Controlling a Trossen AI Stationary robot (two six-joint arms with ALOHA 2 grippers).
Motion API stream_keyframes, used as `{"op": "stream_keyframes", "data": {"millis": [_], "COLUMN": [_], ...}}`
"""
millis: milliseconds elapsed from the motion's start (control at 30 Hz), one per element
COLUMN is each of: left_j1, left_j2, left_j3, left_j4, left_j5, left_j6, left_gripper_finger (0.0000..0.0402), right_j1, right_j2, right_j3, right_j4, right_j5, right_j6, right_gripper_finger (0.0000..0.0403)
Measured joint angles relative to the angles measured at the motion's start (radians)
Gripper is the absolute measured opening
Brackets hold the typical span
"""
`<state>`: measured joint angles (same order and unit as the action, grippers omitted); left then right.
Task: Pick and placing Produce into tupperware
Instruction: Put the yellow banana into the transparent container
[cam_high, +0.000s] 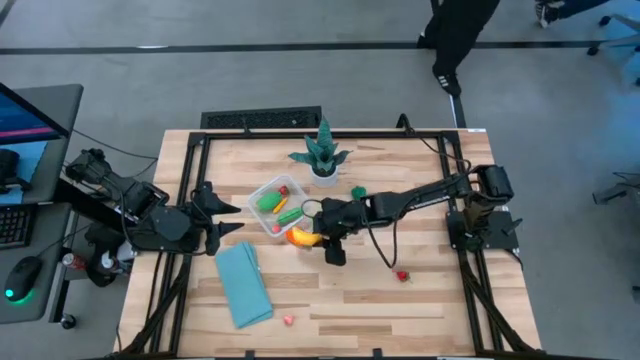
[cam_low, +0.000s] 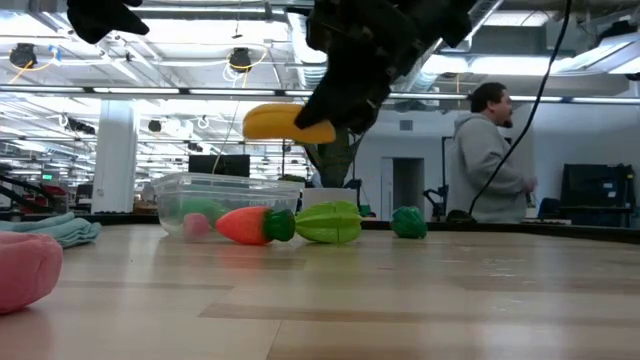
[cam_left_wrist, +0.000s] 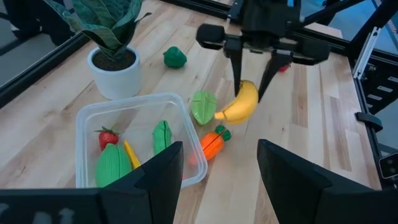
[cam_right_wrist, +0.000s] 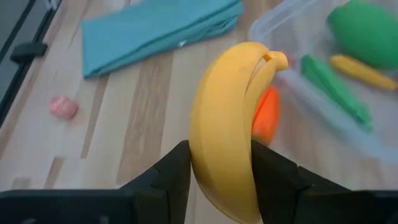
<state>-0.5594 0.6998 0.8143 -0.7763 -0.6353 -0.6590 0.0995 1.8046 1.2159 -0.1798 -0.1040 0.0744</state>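
A yellow banana (cam_left_wrist: 239, 104) hangs above the table by the near right corner of the clear tupperware (cam_high: 255, 190), with my right gripper (cam_left_wrist: 252, 87) shut on it. Green pieces, a strawberry and a thin yellow piece lie in the tupperware (cam_left_wrist: 130, 102). An orange carrot (cam_left_wrist: 211, 143) and a light green piece (cam_left_wrist: 202, 107) lie on the wood against its wall. A dark green piece (cam_high: 358, 191) lies farther right. My left gripper (cam_high: 228, 213) hovers open left of the tupperware, with nothing between its fingers. My right gripper pinches the banana between its two fingers (cam_right_wrist: 171, 177), on its two sides near one end (cam_right_wrist: 217, 168). The fingers slant down from the table's right. The banana is lifted clear of the table, and its stem end (cam_right_wrist: 277, 59) sticks out toward the tupperware.
A teal plant in a white pot (cam_high: 322, 160) stands behind the tupperware. A folded light-blue cloth (cam_high: 243, 285) lies at the near left. A small pink piece (cam_high: 287, 319) and a red piece (cam_high: 402, 275) lie on the near boards. A person (cam_low: 490, 150) stands beyond the table.
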Motion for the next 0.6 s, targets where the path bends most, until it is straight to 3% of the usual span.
{"op": "stream_keyframes", "data": {"millis": [600], "left_j1": [0.000], "left_j2": [0.000], "left_j3": [0.000], "left_j4": [-0.017], "left_j5": [-0.002], "left_j6": [0.007], "left_gripper_finger": [0.0197], "right_j1": [-0.102], "right_j2": [0.000], "right_j3": [0.051], "right_j4": [0.076], "right_j5": [0.003], "right_j6": [-0.030], "right_gripper_finger": [0.0139]}}
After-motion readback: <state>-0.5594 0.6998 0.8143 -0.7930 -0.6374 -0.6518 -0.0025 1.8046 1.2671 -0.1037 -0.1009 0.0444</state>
